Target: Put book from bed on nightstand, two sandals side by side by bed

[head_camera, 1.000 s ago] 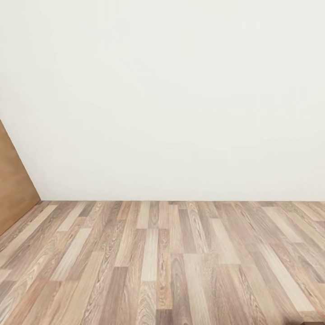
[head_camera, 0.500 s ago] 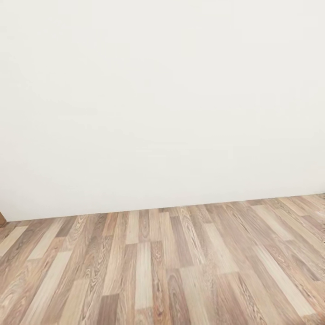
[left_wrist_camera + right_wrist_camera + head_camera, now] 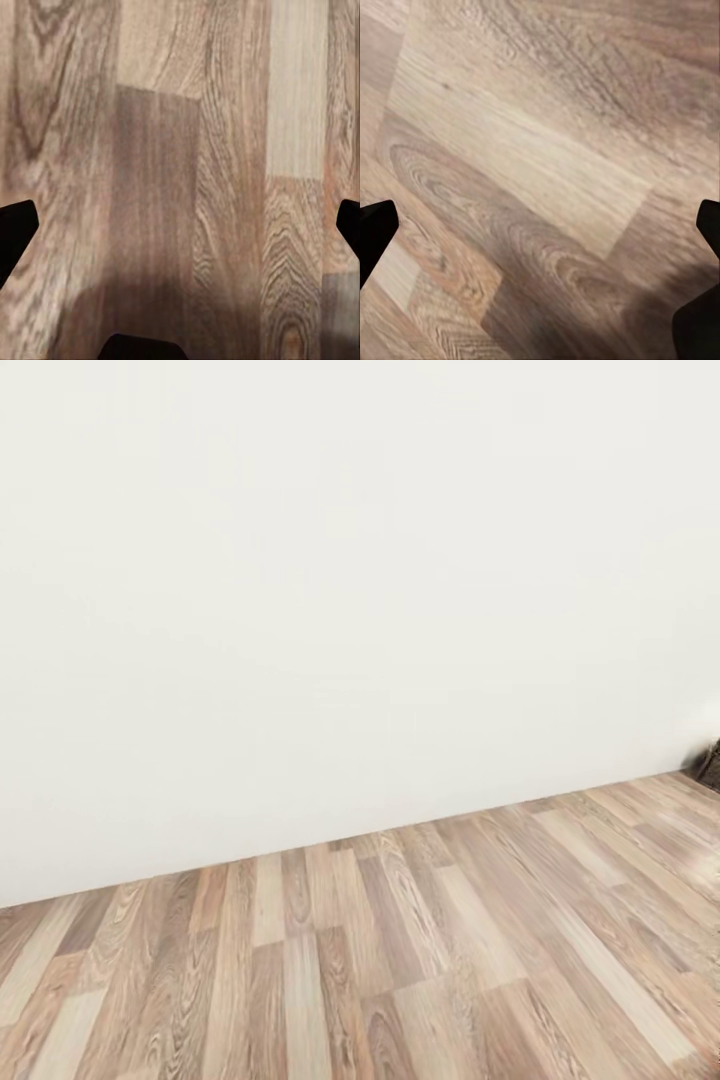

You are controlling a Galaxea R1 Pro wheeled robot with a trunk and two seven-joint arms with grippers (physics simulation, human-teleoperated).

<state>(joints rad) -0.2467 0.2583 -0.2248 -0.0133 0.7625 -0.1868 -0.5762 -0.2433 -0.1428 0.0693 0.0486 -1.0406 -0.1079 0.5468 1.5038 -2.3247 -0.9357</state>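
The book, the bed, the nightstand and the two sandals are out of view. The head view faces a plain white wall (image 3: 360, 590) of the bedroom above a brown wood-plank floor (image 3: 400, 960). My left gripper (image 3: 180, 225) is open over bare planks, its black fingertips (image 3: 15, 229) far apart at the picture's two sides and nothing between them. Over the planks too, my right gripper (image 3: 540, 225) is open and holds nothing, its dark fingertips (image 3: 373, 225) at the edges.
A small dark brown object (image 3: 710, 763) shows at the far right where the wall meets the floor; what it is cannot be told. The floor stretches bare from the wall toward me.
The camera has swung right. The brown panel at the left has slid out of the picture, the wall's foot now slants, and a dark object has come in at the right edge.
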